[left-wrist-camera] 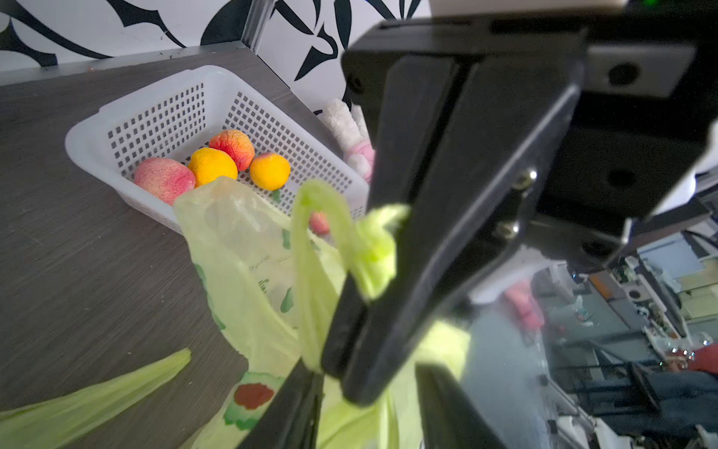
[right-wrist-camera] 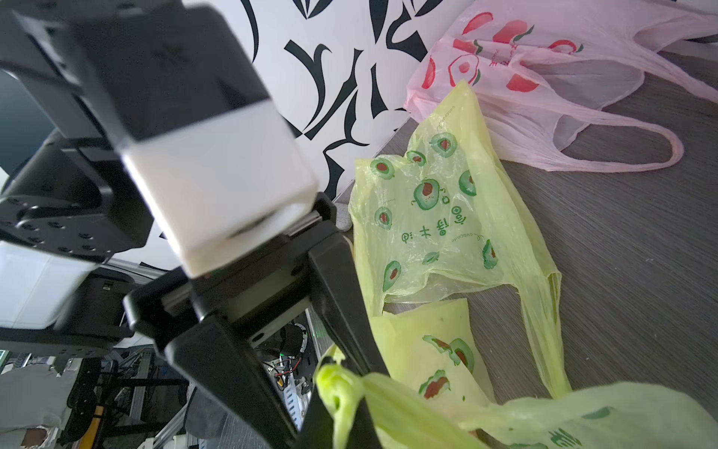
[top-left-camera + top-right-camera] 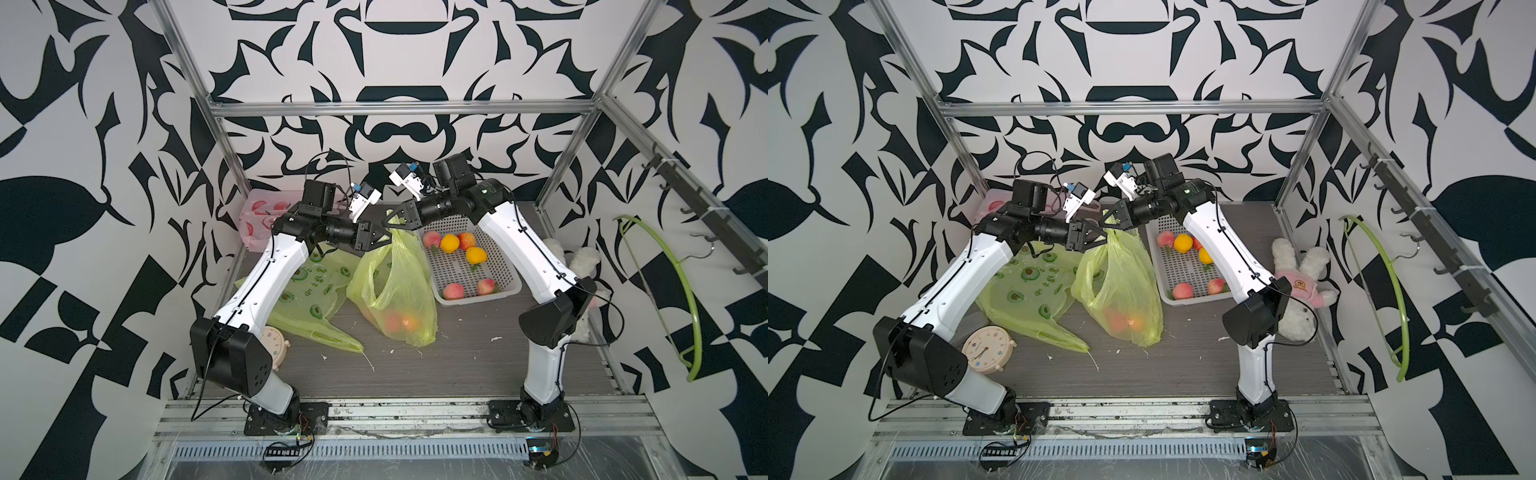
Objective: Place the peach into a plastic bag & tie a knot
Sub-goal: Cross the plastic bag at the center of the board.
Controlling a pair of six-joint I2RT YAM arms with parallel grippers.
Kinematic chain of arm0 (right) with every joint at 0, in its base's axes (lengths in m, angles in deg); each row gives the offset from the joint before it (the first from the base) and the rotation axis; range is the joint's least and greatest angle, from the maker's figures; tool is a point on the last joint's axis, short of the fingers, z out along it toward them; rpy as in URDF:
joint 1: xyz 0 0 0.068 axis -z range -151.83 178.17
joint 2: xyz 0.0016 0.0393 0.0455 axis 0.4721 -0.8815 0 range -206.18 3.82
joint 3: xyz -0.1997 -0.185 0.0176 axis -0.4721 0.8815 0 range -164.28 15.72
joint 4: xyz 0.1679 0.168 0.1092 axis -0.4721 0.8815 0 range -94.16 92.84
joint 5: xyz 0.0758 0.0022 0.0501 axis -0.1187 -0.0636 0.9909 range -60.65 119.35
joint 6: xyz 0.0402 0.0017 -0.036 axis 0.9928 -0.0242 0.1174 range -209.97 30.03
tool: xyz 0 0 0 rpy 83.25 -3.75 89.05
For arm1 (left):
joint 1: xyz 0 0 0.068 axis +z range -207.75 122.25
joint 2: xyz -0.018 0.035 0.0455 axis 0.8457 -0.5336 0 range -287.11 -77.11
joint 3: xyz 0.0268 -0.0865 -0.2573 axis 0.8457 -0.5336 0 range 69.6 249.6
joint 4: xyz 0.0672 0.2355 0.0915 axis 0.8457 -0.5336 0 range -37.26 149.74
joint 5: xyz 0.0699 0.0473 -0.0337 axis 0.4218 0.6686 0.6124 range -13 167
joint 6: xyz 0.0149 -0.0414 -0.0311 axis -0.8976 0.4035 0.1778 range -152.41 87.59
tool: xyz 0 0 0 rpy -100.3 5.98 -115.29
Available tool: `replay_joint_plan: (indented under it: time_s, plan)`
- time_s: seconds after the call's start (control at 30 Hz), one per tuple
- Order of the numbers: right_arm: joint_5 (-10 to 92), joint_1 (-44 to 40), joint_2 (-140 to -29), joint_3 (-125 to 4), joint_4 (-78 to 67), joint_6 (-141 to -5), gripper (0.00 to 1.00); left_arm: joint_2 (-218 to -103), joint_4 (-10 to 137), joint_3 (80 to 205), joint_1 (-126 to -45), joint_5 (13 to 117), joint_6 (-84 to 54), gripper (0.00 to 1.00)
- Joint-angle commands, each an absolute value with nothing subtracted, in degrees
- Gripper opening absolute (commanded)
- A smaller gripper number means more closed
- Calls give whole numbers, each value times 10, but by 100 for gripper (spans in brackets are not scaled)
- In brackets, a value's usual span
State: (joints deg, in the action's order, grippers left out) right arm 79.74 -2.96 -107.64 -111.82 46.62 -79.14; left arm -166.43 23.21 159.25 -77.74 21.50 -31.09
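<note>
Grey wood-grain tabletop [image 3: 457, 365] | crinkled translucent green bag [image 3: 399, 286] | right jaws clamp its twisted handle [image 1: 375, 248] | left jaws seemingly parted

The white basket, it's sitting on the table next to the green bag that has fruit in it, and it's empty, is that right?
Not empty. The white basket does sit on the table next to the green bag, but it holds fruit: four peaches and two oranges, seen in a top view.

text | flat green bag [image 2: 447, 217]: "avocado" | other print illegible
</note>
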Motion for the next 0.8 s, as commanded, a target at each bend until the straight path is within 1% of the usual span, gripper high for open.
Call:
replay_joint_plan:
  time_s: [0.0,0.27,0.5,0.6,0.77]
  plan:
    - [819,-28,-1065,-1143,478,-818,0,-1666,215,1611,-776,180,-323,48]
    - [823,-25,-1063,-1141,486,-836,0,-1672,201,1617,-765,124,-327,52]
    - [821,-25,-1058,-1135,485,-842,0,-1674,193,1617,-754,105,-331,53]
    - [822,-25,-1058,-1133,478,-832,0,-1677,203,1617,-755,104,-324,55]
    - [846,-25,-1054,-1117,421,-785,0,-1688,217,1621,-757,106,-312,55]
